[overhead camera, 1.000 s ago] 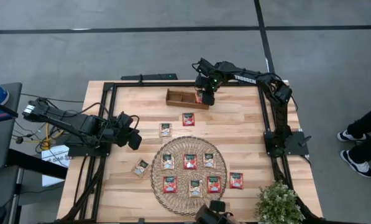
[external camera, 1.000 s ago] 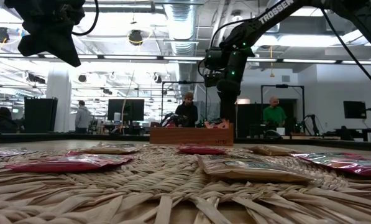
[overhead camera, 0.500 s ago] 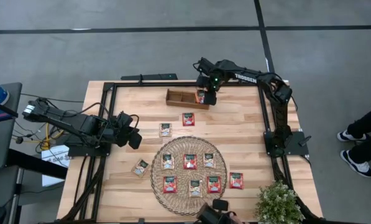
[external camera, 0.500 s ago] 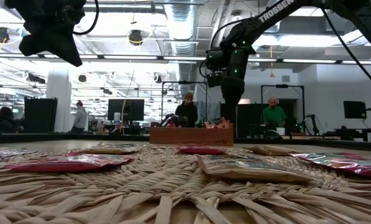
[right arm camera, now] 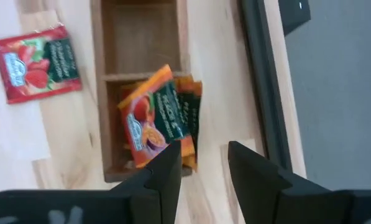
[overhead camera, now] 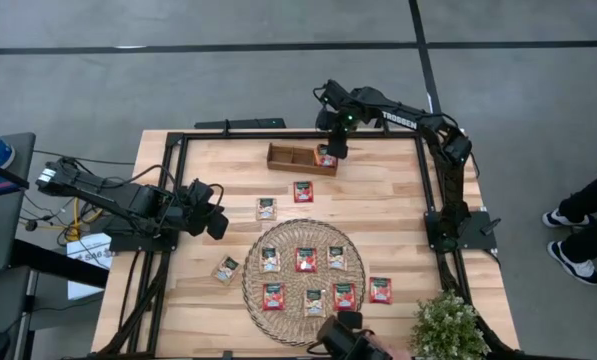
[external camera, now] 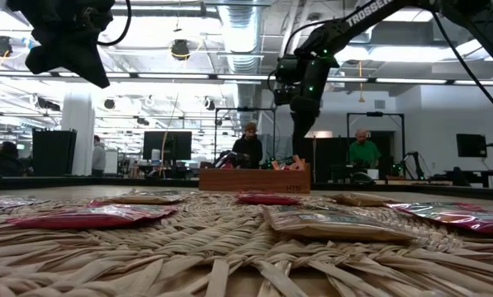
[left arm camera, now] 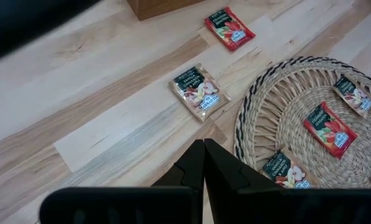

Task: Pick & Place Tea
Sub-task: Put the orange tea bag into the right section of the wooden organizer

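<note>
**Tea sorting barely begun: few sachets in tray, most left out**

Right end effector (right arm camera: 199, 163) hangs above the end compartment of the wooden tray (overhead camera: 288, 157) at the far side of the bench (overhead camera: 378, 200), fingers spread, nothing between them. Below it, an orange sachet (right arm camera: 153, 118) leans tilted in that compartment on top of at least one darker one; exact count in the tray can't be told. The neighbouring compartment looks empty in the right wrist view.

Left to do, judging by the layout: most of it. Six sachets lie on the woven mat (overhead camera: 303, 335). Four more lie flat on bare wood: a red one (overhead camera: 303, 191) just in front of the tray, a pale one (overhead camera: 267, 208) beside it, a pale one (overhead camera: 226, 268) off the mat's left edge, a red one (overhead camera: 380, 290) off its right edge.

Left end effector (left arm camera: 204, 163) waits at the bench's left side, fingers pressed together, empty.
</note>
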Tool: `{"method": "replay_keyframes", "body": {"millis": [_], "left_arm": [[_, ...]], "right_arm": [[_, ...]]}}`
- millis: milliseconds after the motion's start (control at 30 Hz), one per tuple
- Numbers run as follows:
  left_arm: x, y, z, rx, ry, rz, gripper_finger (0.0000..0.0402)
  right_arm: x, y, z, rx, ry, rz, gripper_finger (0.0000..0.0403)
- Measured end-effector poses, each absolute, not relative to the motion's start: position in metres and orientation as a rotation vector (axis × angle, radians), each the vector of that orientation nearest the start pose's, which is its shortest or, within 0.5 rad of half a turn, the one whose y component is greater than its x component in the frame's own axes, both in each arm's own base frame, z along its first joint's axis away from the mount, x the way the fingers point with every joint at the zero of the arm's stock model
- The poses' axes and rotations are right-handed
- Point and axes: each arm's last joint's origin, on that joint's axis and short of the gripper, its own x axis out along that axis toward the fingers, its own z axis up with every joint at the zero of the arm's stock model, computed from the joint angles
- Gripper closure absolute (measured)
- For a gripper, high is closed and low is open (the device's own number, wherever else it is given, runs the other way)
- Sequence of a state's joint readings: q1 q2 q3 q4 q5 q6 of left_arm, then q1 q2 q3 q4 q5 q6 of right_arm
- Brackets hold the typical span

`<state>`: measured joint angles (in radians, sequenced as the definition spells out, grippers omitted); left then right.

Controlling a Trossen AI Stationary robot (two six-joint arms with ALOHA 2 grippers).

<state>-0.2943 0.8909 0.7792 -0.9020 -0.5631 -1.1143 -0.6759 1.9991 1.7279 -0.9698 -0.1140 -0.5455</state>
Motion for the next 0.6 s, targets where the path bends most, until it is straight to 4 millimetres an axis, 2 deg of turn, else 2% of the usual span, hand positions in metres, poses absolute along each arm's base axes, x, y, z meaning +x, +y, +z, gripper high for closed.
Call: {"method": "replay_keyframes", "body": {"millis": [167,467,600], "left_arm": [[0.151,-0.03,0.263,-0.602,0.66,0.704,0.0401],[0.151,-0.03,0.263,-0.605,0.656,0.701,0.0401],[0.151,-0.03,0.263,-0.606,0.654,0.7,0.0402]], "right_arm": [[0.323,-0.257,0.245,0.026,1.207,-0.121,0.028],[0.323,-0.265,0.224,0.104,1.235,-0.08,0.028],[0.324,-0.265,0.228,0.095,1.217,-0.083,0.028]]}}
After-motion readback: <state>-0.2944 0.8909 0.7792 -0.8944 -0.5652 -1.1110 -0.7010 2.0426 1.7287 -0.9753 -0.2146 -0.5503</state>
